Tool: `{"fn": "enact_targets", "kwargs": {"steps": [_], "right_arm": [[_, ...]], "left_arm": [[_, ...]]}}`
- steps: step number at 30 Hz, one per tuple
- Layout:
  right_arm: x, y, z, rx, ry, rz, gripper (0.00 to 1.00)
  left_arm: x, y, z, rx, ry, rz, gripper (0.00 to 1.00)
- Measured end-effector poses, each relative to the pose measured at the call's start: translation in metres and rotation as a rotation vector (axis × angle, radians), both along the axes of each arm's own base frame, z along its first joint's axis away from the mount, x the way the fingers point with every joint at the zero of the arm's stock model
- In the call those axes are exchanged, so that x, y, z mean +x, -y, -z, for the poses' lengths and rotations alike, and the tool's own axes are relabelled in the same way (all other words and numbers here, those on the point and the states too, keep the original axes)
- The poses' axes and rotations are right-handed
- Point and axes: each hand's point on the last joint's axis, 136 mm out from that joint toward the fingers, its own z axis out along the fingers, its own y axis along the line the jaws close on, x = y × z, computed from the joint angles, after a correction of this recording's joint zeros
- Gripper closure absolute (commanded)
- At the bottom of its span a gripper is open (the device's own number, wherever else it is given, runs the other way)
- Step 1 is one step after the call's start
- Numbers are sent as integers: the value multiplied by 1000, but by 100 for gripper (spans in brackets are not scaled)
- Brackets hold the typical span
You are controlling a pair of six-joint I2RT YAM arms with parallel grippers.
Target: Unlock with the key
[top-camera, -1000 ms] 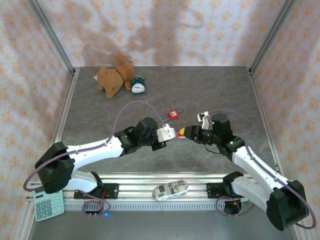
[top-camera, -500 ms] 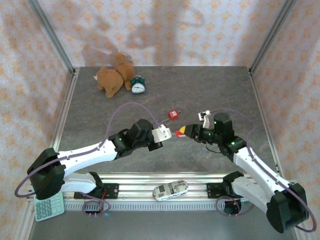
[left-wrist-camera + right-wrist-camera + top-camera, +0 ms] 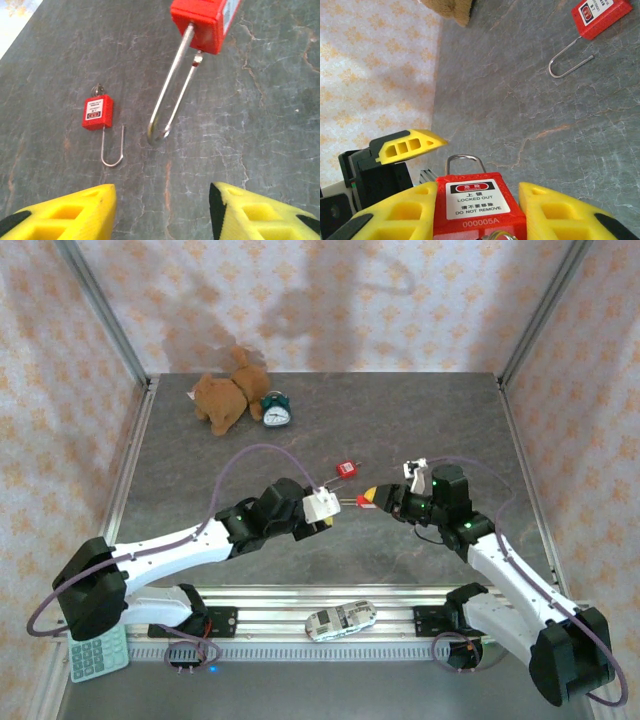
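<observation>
Release is the news: the left jaws, pressed together right at the red padlock (image 3: pixel 200 20) a second ago, now stand apart and have drawn back a little from it. The right jaws are clamped on the padlock body, holding it in the air above the desk (image 3: pixel 430 420), with its shackle (image 3: pixel 170 95) pointing at the left arm. One shackle leg sits in the body; the shorter leg ends free, just outside it. So the lock looks sprung, and the unlocking reads as done or nearly so. Whether a key sits in its keyhole I cannot tell. Just beyond the padlock a second red padlock (image 3: pixel 97 112) lies flat on the grey marbled desk, shackle open. Far beyond it rest a plush toy (image 3: pixel 225 395) and an alarm clock (image 3: pixel 276 413) — and star-patterned walls (image 3: pixel 300 300) close in three sides.
</observation>
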Motion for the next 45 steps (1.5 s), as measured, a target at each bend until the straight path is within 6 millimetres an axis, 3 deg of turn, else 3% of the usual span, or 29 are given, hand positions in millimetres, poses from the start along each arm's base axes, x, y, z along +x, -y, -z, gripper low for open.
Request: {"fn": "enact_targets", "kwargs": {"steps": [8,13,17,22,32,38,43,45], "right_arm": [[-9,-11,7,-26,-6,-48,83],[-16,-16,9,-40,3,-82,83],[-18,-15,7,-46,16,-88,83],[-20,-15,6,-46,21,-92,83],[-21,-16,8,-50,16,-98,83],[-20,-16,8,-55,23,-98,83],[-20,-16,9,-58,22,-97,68],[-19,-15,10,-63,22,-91,55]], "left_arm": [[-14,37,-28,-27,61,91,45],[-11,55,-21,-21,49,114,46],[-11,59,-8,0,23,127,49],[-13,62,-6,-3,12,141,54],[-14,65,-9,-20,16,152,78],[-14,65,-8,-20,13,153,87],[-14,64,-8,-20,15,152,90],[-14,64,-7,-22,19,149,90]]}}
